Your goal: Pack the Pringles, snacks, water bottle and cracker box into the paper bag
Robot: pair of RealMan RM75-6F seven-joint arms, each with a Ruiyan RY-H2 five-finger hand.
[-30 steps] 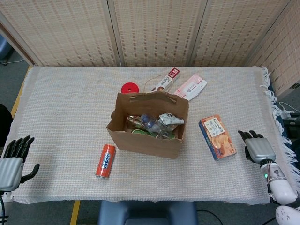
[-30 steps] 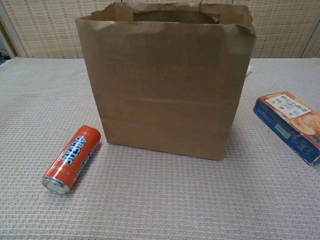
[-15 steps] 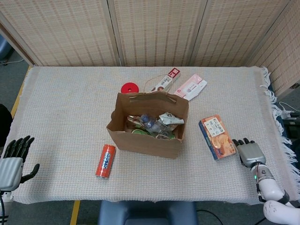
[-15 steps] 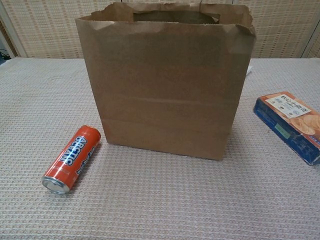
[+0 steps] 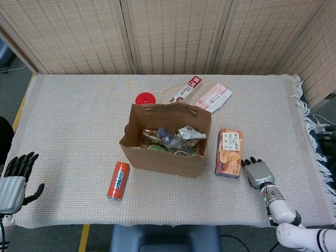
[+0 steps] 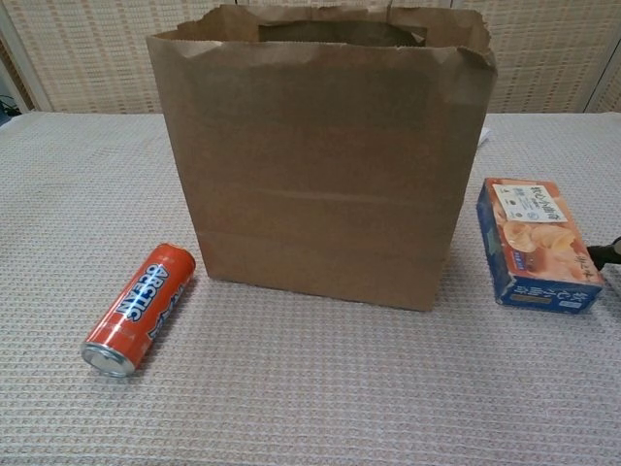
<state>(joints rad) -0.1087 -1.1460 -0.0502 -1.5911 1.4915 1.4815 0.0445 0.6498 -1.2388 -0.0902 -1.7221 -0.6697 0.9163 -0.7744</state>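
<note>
The open brown paper bag [image 5: 167, 142] stands mid-table and already holds a clear water bottle [image 5: 167, 137] and crinkled snack packets [image 5: 188, 133], so that part of the packing looks done. Two items are left outside: the orange Pringles can [image 5: 118, 180] lies on its side near the bag's left front corner, and the blue-and-orange cracker box [image 5: 229, 153] lies flat just right of the bag, not touching it.

The right hand [image 5: 256, 172] rests low on the cloth at the box's near right corner, fingertips at or against its edge — whether they grip it cannot be told. The left hand [image 5: 14, 181] hovers off the table's near left edge, fingers apart and empty — well away from the can.
</note>
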